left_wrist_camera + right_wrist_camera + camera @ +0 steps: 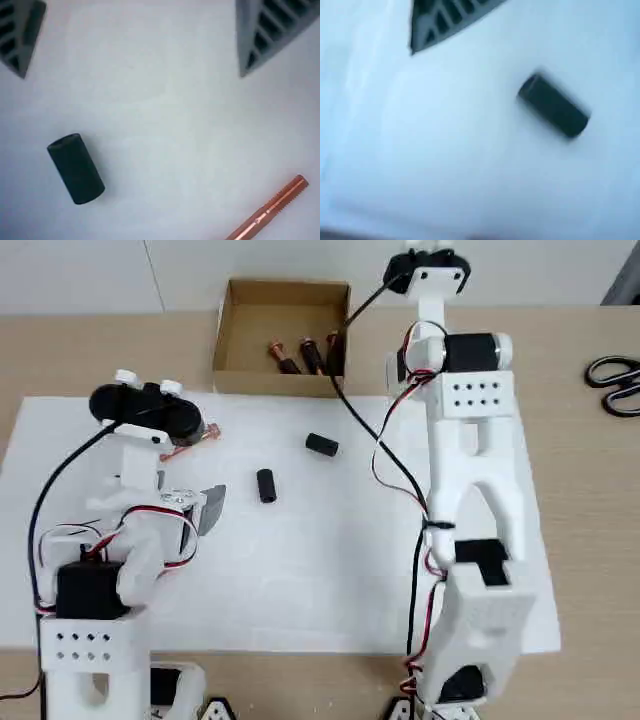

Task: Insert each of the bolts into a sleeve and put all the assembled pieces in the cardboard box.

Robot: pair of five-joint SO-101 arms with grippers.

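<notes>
left claw (132,75): released, its two grey fingers (260,35) spread wide apart above the white sheet (330,570), holding nothing; in the high view it sits at the left of the frame, below the loose bolt.
right claw (445,22): whether it is released or clenched cannot be told; it hangs over the sheet with a black sleeve lying close by.
loose bolt (203,436): copper-coloured, lying flat on the sheet at the upper left, one end tucked under the left arm (130,540); its threaded end shows in the left wrist view, apart from the sleeve there.
lower sleeve (266,485): black, on its side near the middle of the sheet, just right of the left claw, touching nothing.
upper sleeve (321,445): black, on its side, above and to the right of the lower one, well apart from it.
cardboard box (225,335): open, at the top centre of the frame on the bare table (90,350), just beyond the sheet's far edge.
assembled pieces (312,354): three bolts in dark sleeves, side by side in the box's lower right corner.
right arm (475,450): stretched up the right side, its top end beside the box.
scissors (615,380): at the right edge, on the table.
</notes>
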